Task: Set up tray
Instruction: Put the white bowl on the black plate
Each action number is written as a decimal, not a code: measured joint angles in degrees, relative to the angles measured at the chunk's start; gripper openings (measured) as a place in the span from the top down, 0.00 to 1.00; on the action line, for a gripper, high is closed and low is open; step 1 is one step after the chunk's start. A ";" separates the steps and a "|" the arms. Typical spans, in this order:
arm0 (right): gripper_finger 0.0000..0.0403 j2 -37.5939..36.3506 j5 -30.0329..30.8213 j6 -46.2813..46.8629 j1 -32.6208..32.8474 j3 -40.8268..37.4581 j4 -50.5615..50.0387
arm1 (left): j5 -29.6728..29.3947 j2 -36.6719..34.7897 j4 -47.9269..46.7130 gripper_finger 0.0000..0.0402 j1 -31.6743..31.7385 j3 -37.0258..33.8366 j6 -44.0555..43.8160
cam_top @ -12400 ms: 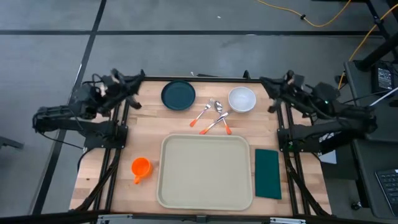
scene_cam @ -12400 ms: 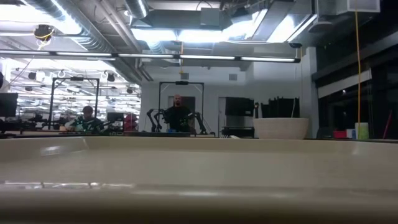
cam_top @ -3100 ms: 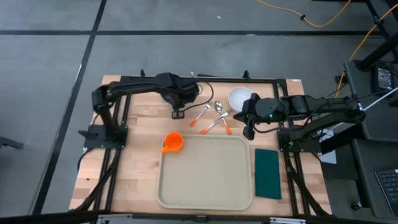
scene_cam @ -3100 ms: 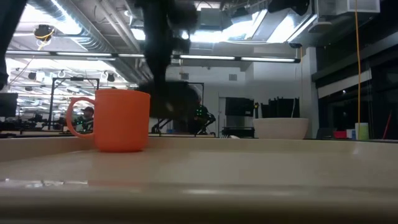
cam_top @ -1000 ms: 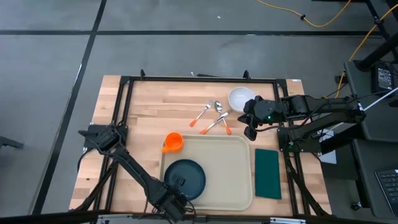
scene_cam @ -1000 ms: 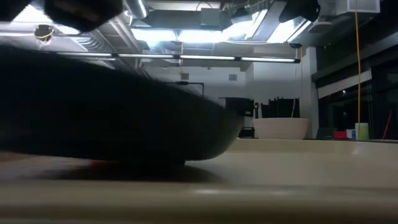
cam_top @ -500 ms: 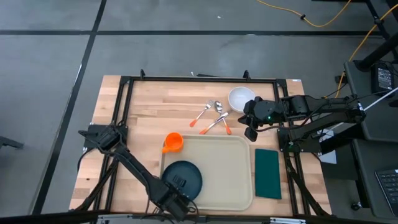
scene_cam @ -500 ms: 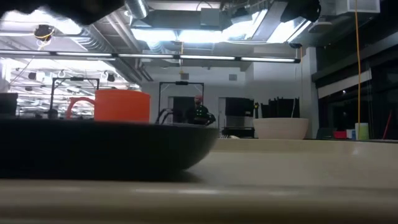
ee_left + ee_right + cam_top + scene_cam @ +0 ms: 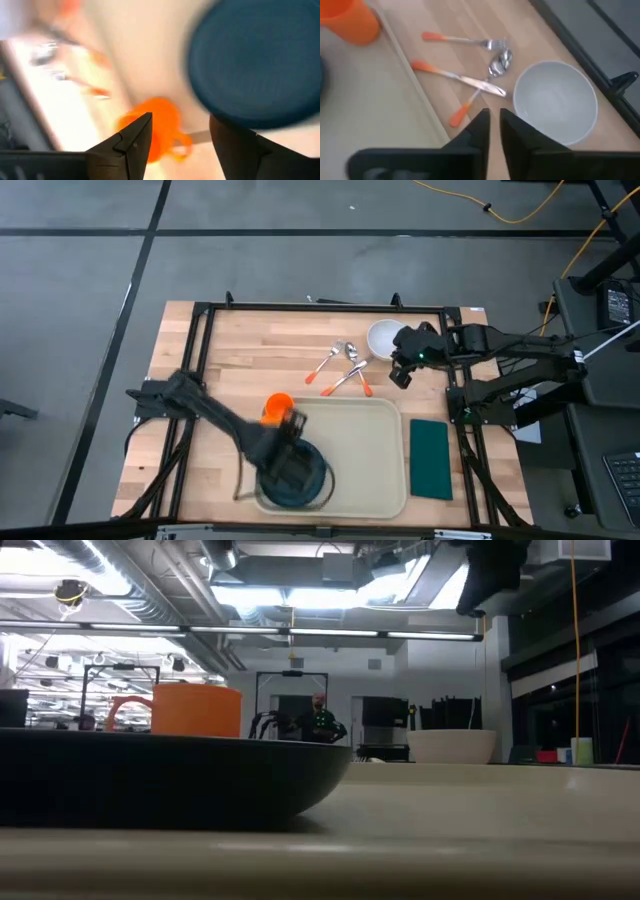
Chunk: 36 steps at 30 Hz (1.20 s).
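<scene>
Tray (image 9: pixel 380 470) sat at the near centre of the table, long axis running left-right. Dark blue plate (image 9: pixel 300 470) lay in its near-left corner, orange cup (image 9: pixel 277 409) at the tray's far-left corner, right by the rim. In the low view the plate rested flat on the tray floor, cup behind it.

Left gripper (image 9: pixel 290 442) hung over the plate and cup, fingers (image 9: pixel 135 140) apart, nothing between them in the left wrist view; plate looked released.

Right gripper (image 9: pixel 402 366) hovered just past the tray's far-right corner, close to the white bowl (image 9: pixel 385 338). Its fingers (image 9: pixel 481 131) stood nearly together with a narrow gap, clamped on nothing. In the right wrist view the bowl was just ahead of the fingertips and off to one side, with the fork (image 9: pixel 465 41), spoon (image 9: pixel 500 61) and knife (image 9: pixel 457 76) in a loose cluster beside it.

Still off the tray: bowl, cutlery, and the green napkin (image 9: pixel 430 459) lying just right of the tray.

Judgement: the knife looked next, and the right arm was clearly nearer; the left was well apart from it. From the knife the tray lay toward the near edge and slightly left, so a short pull over the far rim would do. The gap would need widening first to take the knife.
</scene>
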 joint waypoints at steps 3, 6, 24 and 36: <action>0.72 1.86 -3.52 -3.72 -3.74 0.00 -0.47 | -3.42 -3.71 -0.38 0.53 3.23 0.50 -3.80; 0.57 5.10 -5.22 -8.17 -7.73 0.00 -0.53 | -6.61 -8.56 0.78 0.52 6.59 0.50 -8.66; 0.25 29.41 -13.93 -18.89 -24.05 0.00 7.48 | -29.09 -27.25 7.00 0.53 10.75 0.52 -11.48; 0.32 33.75 -13.92 -14.66 -23.86 0.00 10.96 | -29.34 -29.53 5.78 0.53 12.35 0.51 -6.62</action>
